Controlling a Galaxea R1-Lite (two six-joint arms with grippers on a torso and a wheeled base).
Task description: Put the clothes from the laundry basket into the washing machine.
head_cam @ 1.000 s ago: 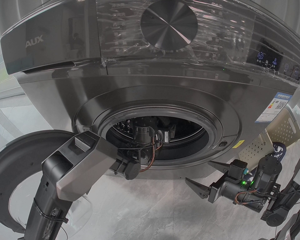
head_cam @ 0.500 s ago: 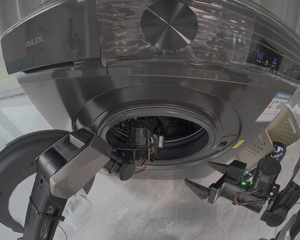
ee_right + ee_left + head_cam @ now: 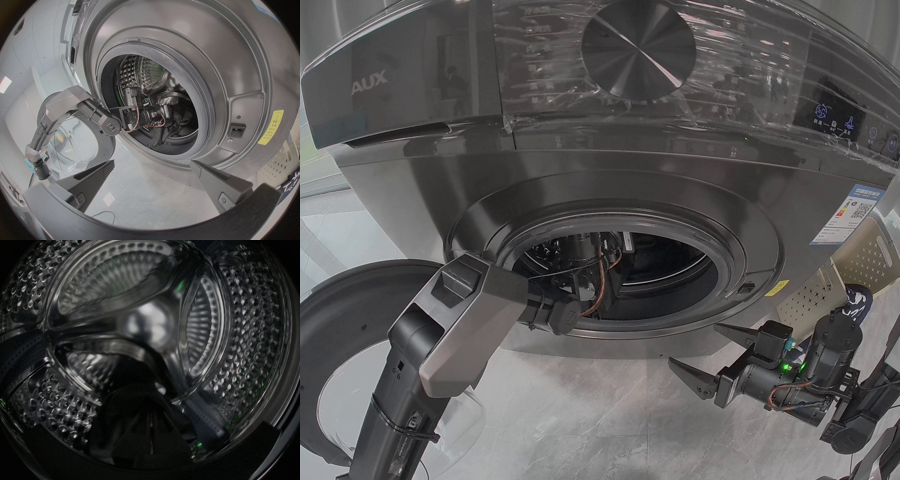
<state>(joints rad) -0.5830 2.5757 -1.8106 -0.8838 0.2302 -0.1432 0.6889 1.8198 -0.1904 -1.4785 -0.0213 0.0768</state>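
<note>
Grasp step: your left gripper (image 3: 167, 112) sits inside the washing machine (image 3: 675, 181) drum, its fingers too dark to judge. A limp black garment (image 3: 176, 125) lies on the dimpled steel. Your right gripper (image 3: 697, 345) hangs outside, fingers apart. Next, probably take the garment to the perforated laundry basket (image 3: 862, 262).
</note>
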